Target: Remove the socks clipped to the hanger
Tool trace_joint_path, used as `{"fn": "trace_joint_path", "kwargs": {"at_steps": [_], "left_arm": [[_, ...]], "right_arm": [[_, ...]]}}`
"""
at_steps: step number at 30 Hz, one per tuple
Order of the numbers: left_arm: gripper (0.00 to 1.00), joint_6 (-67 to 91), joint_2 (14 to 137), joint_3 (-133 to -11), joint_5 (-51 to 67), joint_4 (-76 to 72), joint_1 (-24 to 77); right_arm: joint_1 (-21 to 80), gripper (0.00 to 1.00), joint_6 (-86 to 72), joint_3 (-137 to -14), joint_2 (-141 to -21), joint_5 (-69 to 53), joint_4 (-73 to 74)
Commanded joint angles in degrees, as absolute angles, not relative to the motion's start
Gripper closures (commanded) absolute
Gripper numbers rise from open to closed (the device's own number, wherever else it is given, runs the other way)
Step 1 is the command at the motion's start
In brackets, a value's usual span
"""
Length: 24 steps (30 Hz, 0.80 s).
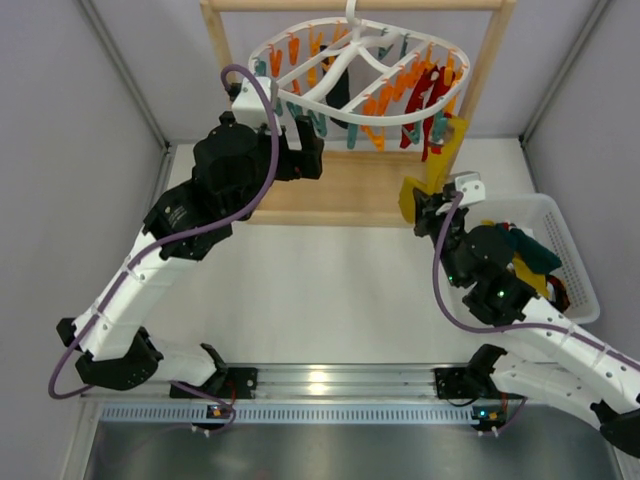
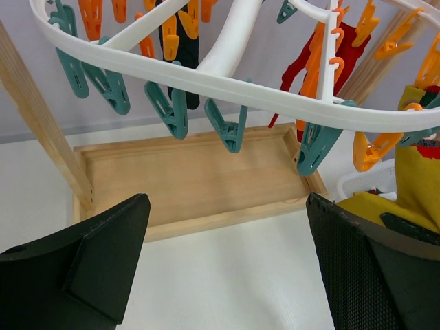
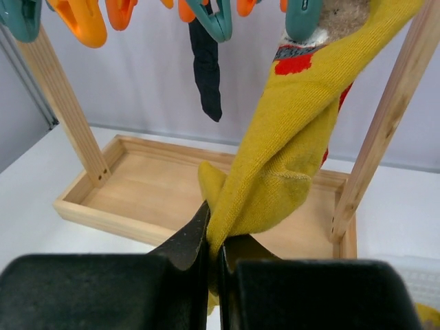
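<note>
Your right pincer (image 3: 213, 254) squeezes the yellow sock (image 3: 289, 151) to tug it off the clip (image 3: 302, 17) above; your left pincer (image 2: 227, 206) is wide open.

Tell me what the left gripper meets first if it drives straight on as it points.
Likely the wooden tray base, dead ahead between the open fingers of the left gripper. The hanger and its teal clips hang just above that line; depth is unclear, so a clip could touch first.

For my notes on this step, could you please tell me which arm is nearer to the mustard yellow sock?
Right. The right fingers are shut on the mustard yellow sock; the left fingers stand open under the hanger, off to the sock's left.
</note>
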<state>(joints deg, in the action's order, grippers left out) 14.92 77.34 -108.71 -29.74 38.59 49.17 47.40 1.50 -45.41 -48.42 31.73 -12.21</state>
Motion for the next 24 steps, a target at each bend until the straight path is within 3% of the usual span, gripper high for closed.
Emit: {"fn": "trace_joint_path", "kwargs": {"at_steps": [1,10,24], "left_arm": [[0.01,15.55,75.50,-107.49,-31.02,36.74,49.39],[0.01,16.70,72.43,-102.49,-34.89,36.83,49.39],[0.01,17.32,71.90,-102.39,-41.57,39.99,48.52]], "right_arm": [[46.32,1.00,2.81,-46.41,-45.27,27.70,-8.10],[47.37,1.00,1.05,-48.51,-49.65,23.12,-5.45],[59.32,1.00,7.38,-59.06,-67.49,33.57,-12.13]]}}
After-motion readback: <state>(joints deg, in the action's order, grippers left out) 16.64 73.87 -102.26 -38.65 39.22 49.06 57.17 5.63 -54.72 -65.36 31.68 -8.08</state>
